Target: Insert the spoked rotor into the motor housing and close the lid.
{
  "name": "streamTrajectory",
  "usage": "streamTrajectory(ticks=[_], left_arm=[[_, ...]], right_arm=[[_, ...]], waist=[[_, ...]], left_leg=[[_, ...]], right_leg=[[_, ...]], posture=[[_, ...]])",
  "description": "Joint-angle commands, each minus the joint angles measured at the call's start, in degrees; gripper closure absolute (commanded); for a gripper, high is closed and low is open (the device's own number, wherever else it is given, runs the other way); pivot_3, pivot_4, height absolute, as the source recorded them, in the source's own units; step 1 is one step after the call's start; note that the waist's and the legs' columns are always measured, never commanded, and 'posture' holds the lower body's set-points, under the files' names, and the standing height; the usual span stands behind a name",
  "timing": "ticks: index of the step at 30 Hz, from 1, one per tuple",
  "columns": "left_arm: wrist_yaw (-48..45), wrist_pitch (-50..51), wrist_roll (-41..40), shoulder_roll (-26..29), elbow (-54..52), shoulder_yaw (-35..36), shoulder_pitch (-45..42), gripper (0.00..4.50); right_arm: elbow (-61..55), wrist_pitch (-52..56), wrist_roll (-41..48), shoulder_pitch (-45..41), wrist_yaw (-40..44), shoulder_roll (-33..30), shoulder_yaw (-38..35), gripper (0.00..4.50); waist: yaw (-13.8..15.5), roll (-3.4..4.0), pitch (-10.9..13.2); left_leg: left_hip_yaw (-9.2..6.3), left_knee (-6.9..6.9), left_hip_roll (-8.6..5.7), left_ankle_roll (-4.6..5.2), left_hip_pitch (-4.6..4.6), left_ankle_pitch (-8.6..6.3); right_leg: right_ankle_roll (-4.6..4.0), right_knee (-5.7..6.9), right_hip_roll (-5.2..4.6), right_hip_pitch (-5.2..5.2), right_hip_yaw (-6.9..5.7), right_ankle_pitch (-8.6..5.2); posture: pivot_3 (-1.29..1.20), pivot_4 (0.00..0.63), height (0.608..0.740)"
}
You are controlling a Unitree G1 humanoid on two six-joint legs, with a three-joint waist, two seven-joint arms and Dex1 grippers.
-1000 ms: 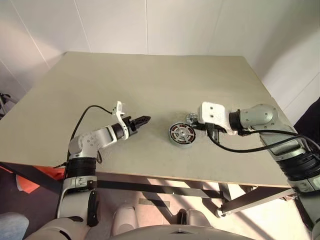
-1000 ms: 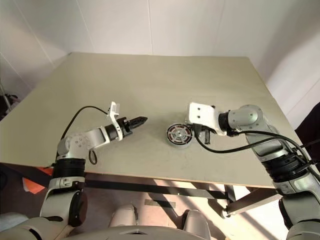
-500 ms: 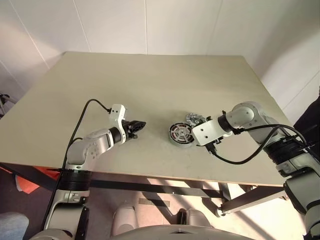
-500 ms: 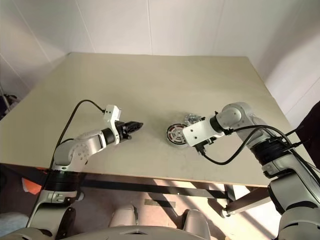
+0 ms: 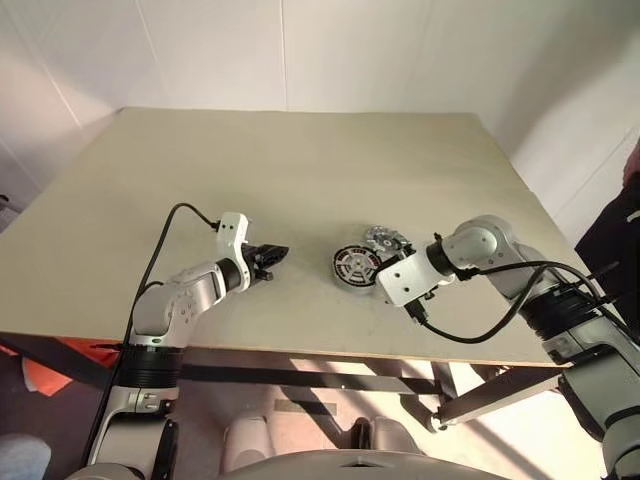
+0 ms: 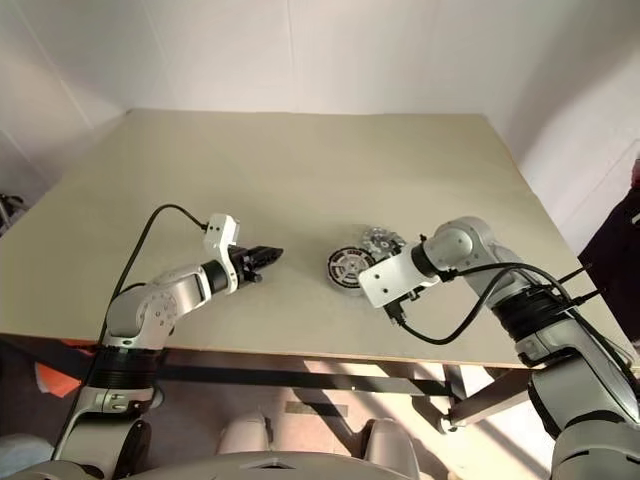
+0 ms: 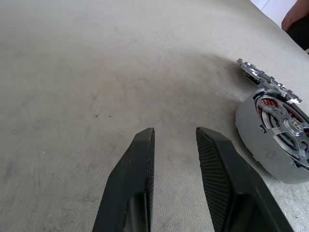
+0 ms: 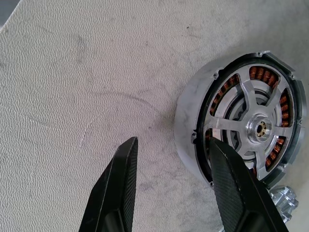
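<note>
The motor housing [image 5: 353,266], a round silver puck with copper windings, lies on the table right of centre. The spoked rotor [image 8: 259,126] sits inside it, dark rim and silvery spokes facing up. The lid [image 5: 385,240], a grey disc with a notched edge, lies just behind the housing, touching or overlapping it. My right gripper [image 8: 172,141] is open and empty just beside the housing wall [image 8: 188,121], one fingertip [image 8: 217,150] at its edge. My left gripper [image 5: 272,253] hovers low over the table to the left of the housing, pointing at it, fingers [image 7: 145,145] slightly apart and holding nothing.
The beige table [image 5: 300,160] stretches wide behind and to the left of the parts. Its front edge runs close below both arms. A person in dark clothing [image 5: 622,235] stands past the table's right side, and a hand [image 7: 294,14] shows beyond the lid.
My right gripper has opened, sunk toward the table and rolled beside the housing. My left wrist has rolled and stayed roughly in place. The camera has shifted a little.
</note>
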Motion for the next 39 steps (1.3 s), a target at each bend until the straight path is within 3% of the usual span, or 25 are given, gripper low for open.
streamTrajectory(ticks=[1, 7, 13, 25, 39], left_arm=[[0.2, -0.8, 0.5, -0.3, -1.2, -0.2, -0.8, 3.05], [1.2, -1.0, 0.5, -0.6, -1.4, 0.4, -0.5, 3.05], [2.1, -1.3, 0.6, -1.0, -1.6, 0.5, 0.3, 3.05], [4.5, -1.8, 0.7, -3.1, -3.4, 0.8, 4.3, 3.05], [7.4, -0.4, -0.2, -2.1, -8.7, 3.8, 8.7, 3.05]], right_arm=[[1.2, 0.7, -0.8, -1.2, -0.2, 1.7, 0.5, 2.56], [4.5, -1.0, -2.6, -3.6, -2.6, 2.9, 0.0, 4.46], [4.9, 0.0, -1.5, -4.8, -2.5, 3.8, -1.5, 4.48], [-10.1, 29.2, 10.4, -7.7, 6.2, 4.2, -6.7, 4.48], [-8.8, 46.0, 8.6, -7.5, -4.3, 17.8, -1.1, 4.48]], waist=[[-0.3, 0.01, 0.0], [-0.3, -0.2, -0.1], [-1.3, -0.19, -0.1], [-1.1, -0.09, -0.1], [-0.9, -0.06, 0.0]], left_leg=[[0.0, 0.0, 0.0, -0.01, 0.01, 0.01], [-0.03, 0.0, 0.01, -0.02, 0.03, 0.02], [-0.04, 0.01, 0.08, -0.04, 0.04, 0.02], [-0.07, -0.07, 0.08, 0.0, -0.36, 0.01], [-0.08, -0.11, 0.12, -0.1, -0.29, 0.05]], right_leg=[[0.0, 0.0, 0.01, 0.0, 0.02, 0.0], [-0.08, 0.01, 0.03, 0.01, 0.02, 0.05], [-0.14, 0.0, 0.12, -0.02, 0.03, 0.09], [-0.19, -0.08, 0.13, -0.34, -0.01, 0.11], [-0.2, -0.04, 0.15, -0.33, 0.0, 0.1]], posture=[[0.0, 0.0, 0.74], [0.0, 0.0, 0.74], [0.0, 0.0, 0.74], [0.0, 0.0, 0.74], [0.0, 0.0, 0.74]])
